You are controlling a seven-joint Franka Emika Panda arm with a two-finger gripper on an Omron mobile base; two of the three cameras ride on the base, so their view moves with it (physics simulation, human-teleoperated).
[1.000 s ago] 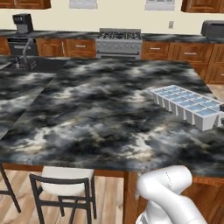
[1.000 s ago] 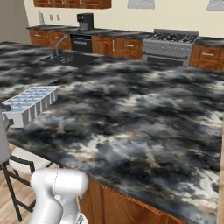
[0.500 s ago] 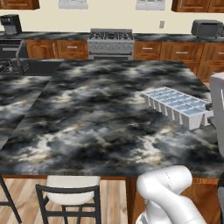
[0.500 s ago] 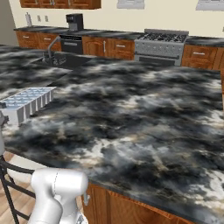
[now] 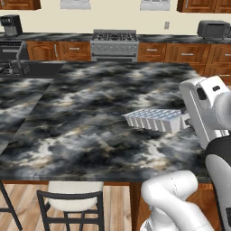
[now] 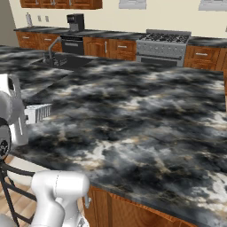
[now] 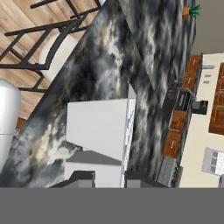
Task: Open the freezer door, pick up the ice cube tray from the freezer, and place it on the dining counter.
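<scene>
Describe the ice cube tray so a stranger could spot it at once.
Find the big marbled black-and-white dining counter in the middle of the kitchen. Over its near right part, beside the white robot arm, is the ice cube tray: long, whitish, with rows of pale blue cells.

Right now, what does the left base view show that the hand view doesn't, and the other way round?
Left base view: the tray seen from above, with its rows of cells open to the camera. Hand view: the gripper shut on the tray's near end, the tray's plain whitish side, and a small potted plant at the far end. Both: the tray, the marbled counter, and a chair at its edge.
</scene>
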